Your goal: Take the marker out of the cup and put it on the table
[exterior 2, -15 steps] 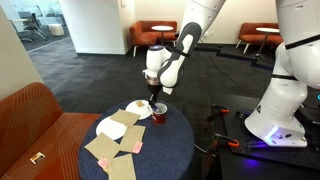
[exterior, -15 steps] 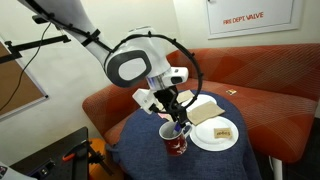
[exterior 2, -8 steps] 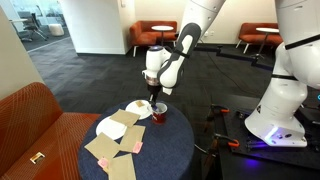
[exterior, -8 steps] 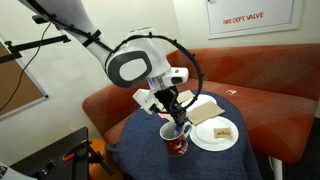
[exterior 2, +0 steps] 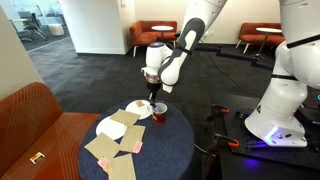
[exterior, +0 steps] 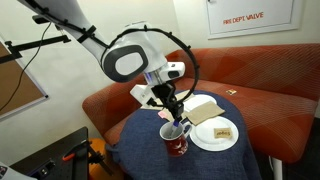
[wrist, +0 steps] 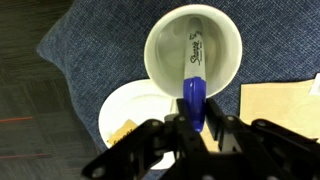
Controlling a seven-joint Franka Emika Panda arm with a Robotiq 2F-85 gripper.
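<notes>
The dark red cup (exterior: pixel 176 139) stands on the blue-draped round table (exterior: pixel 140 150), also seen in an exterior view (exterior 2: pixel 158 114). In the wrist view I look straight down into its white inside (wrist: pixel 170 55). The blue and whitish marker (wrist: pixel 195 75) leans in the cup, its blue end up between my fingers. My gripper (wrist: pixel 197 128) is shut on the marker's blue end, just above the cup's rim (exterior: pixel 178 121). The marker's lower part is still inside the cup.
A white round plate (exterior: pixel 214 135) with a small brown packet lies beside the cup, also in the wrist view (wrist: pixel 125 112). Brown paper pieces (exterior 2: pixel 112 150) lie on the table. An orange-red bench (exterior: pixel 250 100) curves behind the table.
The gripper has closed on the marker, staying about level above the cup. The cup and plate have not moved.
</notes>
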